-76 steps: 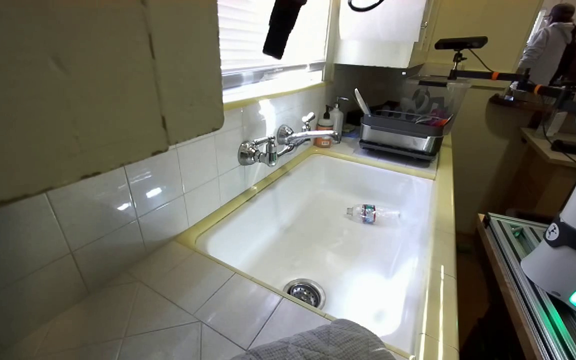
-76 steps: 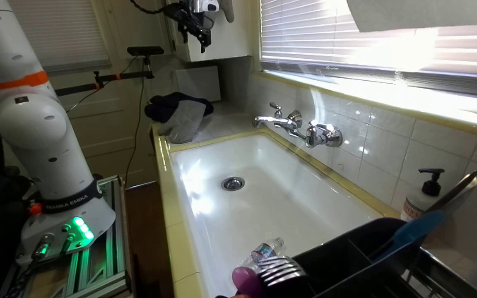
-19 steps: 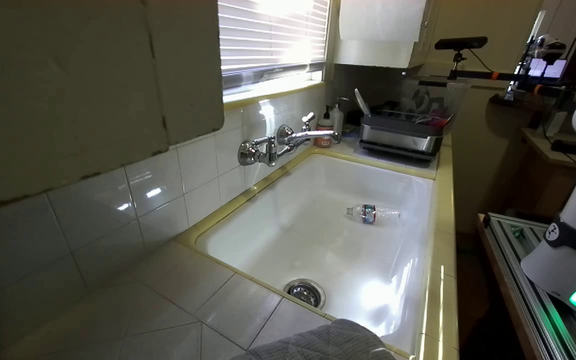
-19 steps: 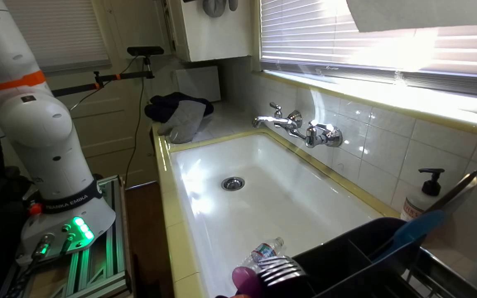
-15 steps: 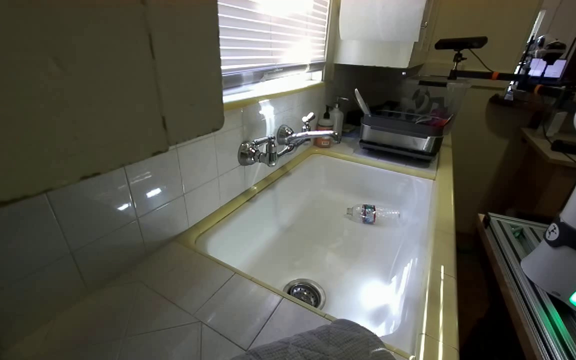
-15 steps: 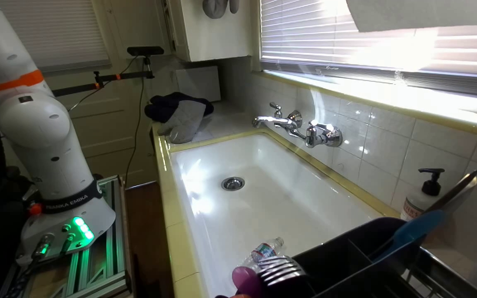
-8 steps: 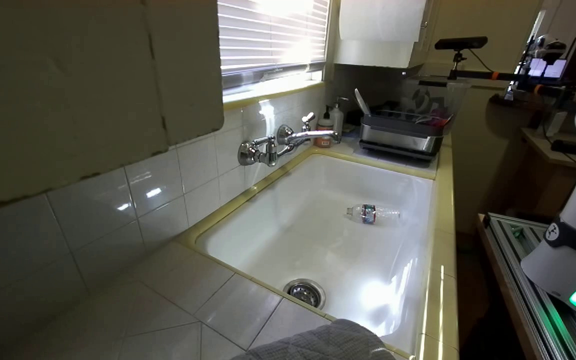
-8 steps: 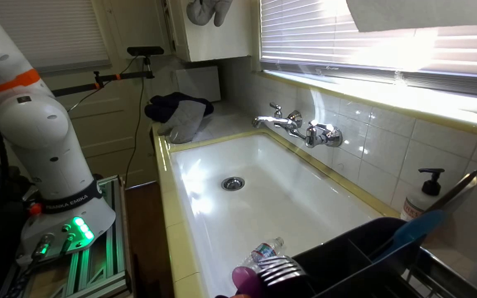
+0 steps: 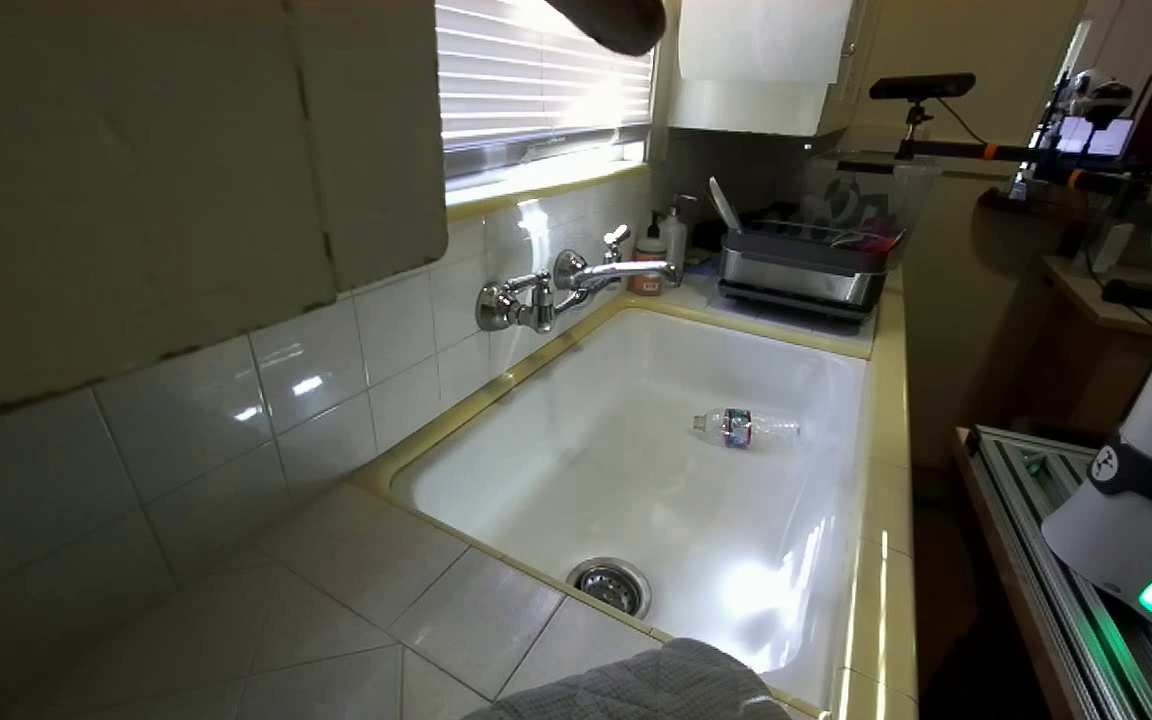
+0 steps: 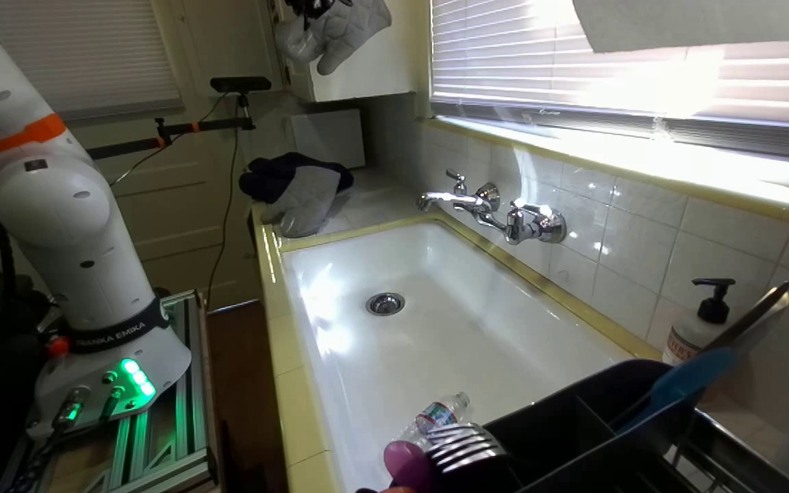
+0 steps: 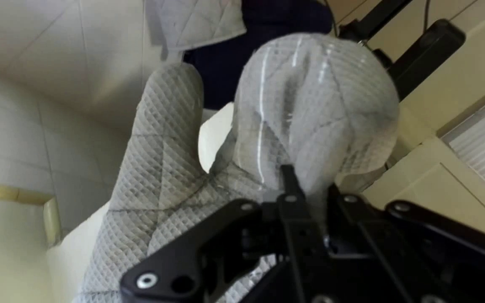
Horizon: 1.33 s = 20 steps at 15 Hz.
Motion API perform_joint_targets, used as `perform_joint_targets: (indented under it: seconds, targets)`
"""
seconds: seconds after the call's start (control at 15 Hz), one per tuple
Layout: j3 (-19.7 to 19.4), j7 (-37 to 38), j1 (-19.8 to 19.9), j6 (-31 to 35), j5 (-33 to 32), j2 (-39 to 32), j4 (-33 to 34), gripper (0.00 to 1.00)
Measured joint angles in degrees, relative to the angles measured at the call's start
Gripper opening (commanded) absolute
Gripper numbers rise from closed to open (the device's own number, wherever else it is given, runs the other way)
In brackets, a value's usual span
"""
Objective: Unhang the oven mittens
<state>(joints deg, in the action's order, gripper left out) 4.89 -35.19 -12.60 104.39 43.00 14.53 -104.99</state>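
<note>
Just now, in an exterior view, saw the oven mitten (image 10: 350, 34) lower than before, in front of the cabinet (image 10: 374, 77), over the counter's (image 10: 370, 198) far end. Judged the unhanging probably done. In the wrist view, found a fold of it pinched in the gripper (image 11: 311, 181), between both fingers (image 11: 291, 185), with a navy bundle (image 11: 284, 17) and a grey quilted cloth (image 11: 202, 21) on the counter below. In an exterior view, caught the mitten's dark tip (image 9: 621, 25) newly before the blinds (image 9: 516, 100); noted a dish rack (image 9: 806, 268) at the counter's opposite front corner and a bottle (image 9: 738, 428) in the sink (image 9: 576, 470).
</note>
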Motion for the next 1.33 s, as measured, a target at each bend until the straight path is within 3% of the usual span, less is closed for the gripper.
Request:
perform_joint_targets:
  seconds: [0.33,0.4,0.53,0.8,0.87,1.33]
  targets:
    - [0.0,5.3,0.1,-8.9,0.2,-1.4,-0.4,0.03]
    - [0.0,5.8,0.2,-10.3,0.2,-1.6,-0.6,0.13]
    - [0.0,5.9,0.3,-12.6,0.2,-2.2,-1.0,0.13]
    - [0.0,5.9,0.3,-12.7,0.3,-2.3,-1.6,0.13]
    - [0.0,5.9,0.3,-12.7,0.3,-2.3,-1.6,0.03]
    - [0.1,7.0,0.5,-12.7,0.9,-4.5,-1.9,0.03]
